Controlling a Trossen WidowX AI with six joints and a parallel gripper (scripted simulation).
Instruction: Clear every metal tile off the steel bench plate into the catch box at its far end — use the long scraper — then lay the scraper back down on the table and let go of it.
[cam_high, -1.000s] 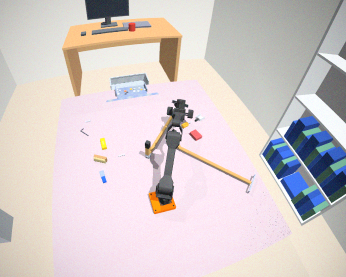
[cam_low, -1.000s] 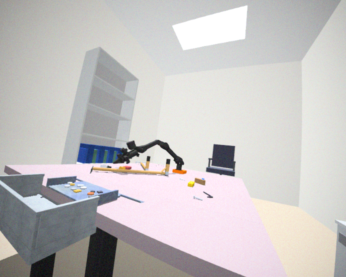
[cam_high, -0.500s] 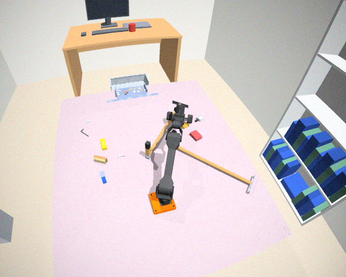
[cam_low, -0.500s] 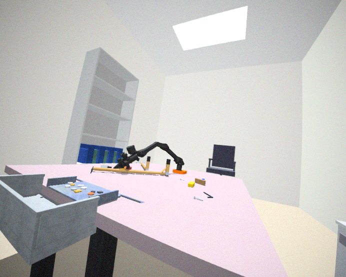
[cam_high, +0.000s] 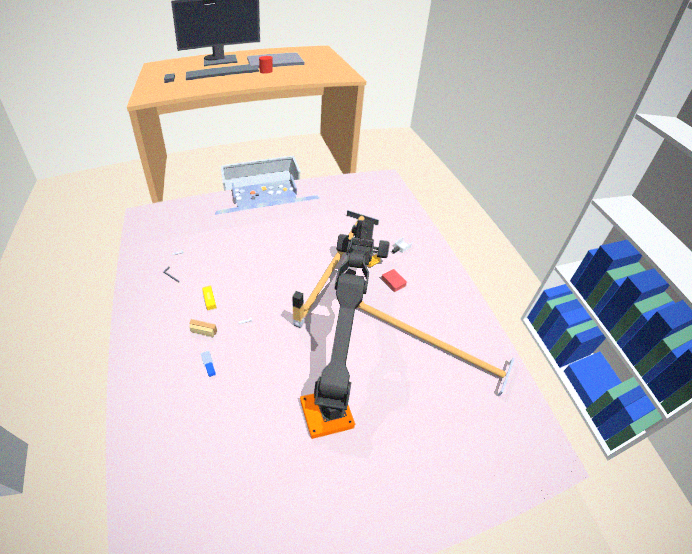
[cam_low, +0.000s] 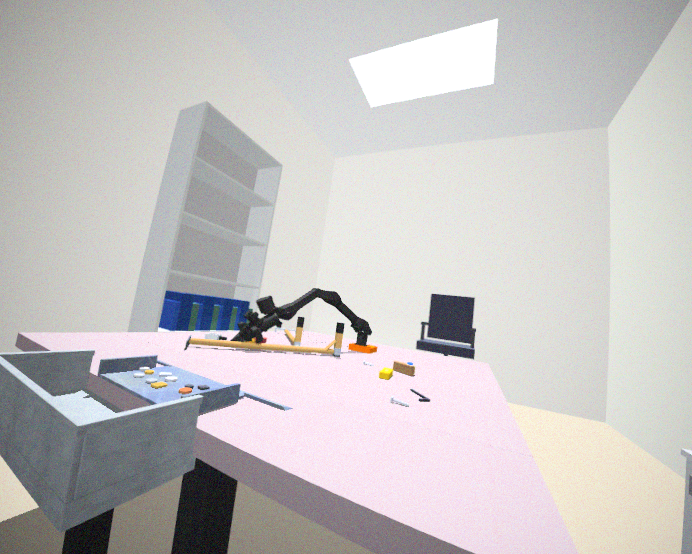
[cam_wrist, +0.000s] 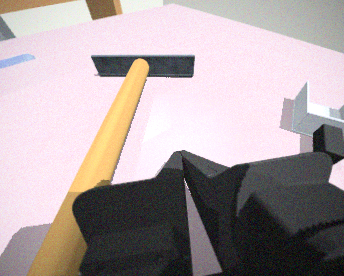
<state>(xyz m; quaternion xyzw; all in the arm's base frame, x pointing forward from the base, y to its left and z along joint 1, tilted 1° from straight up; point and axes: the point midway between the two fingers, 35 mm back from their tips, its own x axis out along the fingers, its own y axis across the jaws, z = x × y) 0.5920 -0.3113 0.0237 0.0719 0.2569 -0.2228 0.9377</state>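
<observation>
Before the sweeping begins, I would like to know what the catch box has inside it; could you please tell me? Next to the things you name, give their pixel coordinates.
Only a pale patch shows on the floor of the catch box (cam_high: 259, 168) (cam_low: 135, 450); its near walls hide the rest, so I cannot tell whether any tile lies there.
</observation>
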